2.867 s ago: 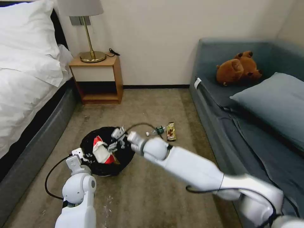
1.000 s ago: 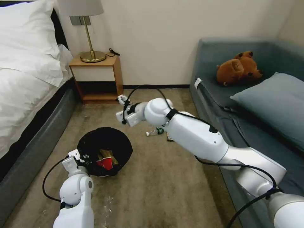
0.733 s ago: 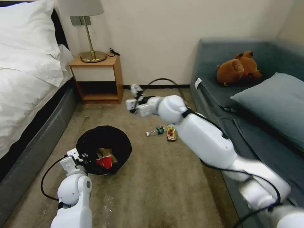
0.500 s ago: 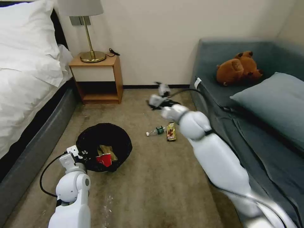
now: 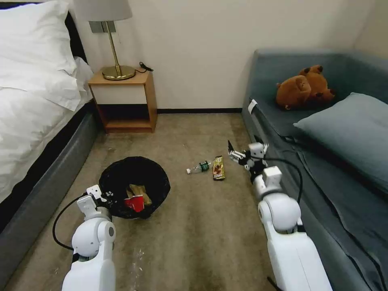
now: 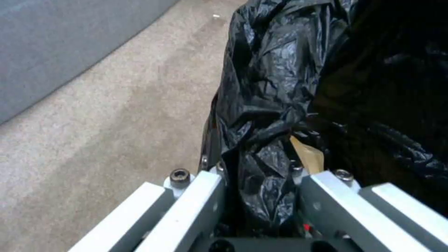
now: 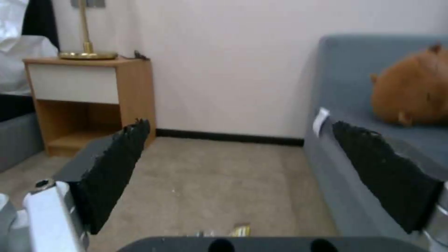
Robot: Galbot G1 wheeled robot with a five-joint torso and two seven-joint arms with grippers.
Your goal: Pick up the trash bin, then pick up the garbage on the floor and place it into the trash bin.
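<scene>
Now the right arm has swung away from over the trash bin (image 5: 134,186) across to the sofa side, so the right pincer (image 5: 242,153) hangs above the carpet just right of the two pieces left on the floor. Earlier it was at the bin mouth with the red-and-white wrapper; that wrapper (image 5: 134,203) now lies inside the bin next to the brown paper bag (image 5: 140,192), so two pieces look done and two remain. Remaining: small clear bottle (image 5: 198,167) and gold snack wrapper (image 5: 218,167), side by side on the carpet, well apart from the bin. The right pincer is spread wide and empty; in the right wrist view its dark pads (image 7: 117,161) stand far apart with bare carpet between them. The left pincer (image 6: 261,182) is pinching the bin's bag-covered rim, with crinkly black plastic (image 6: 275,87) bunched between its fingers, at the bin's near-left edge.
</scene>
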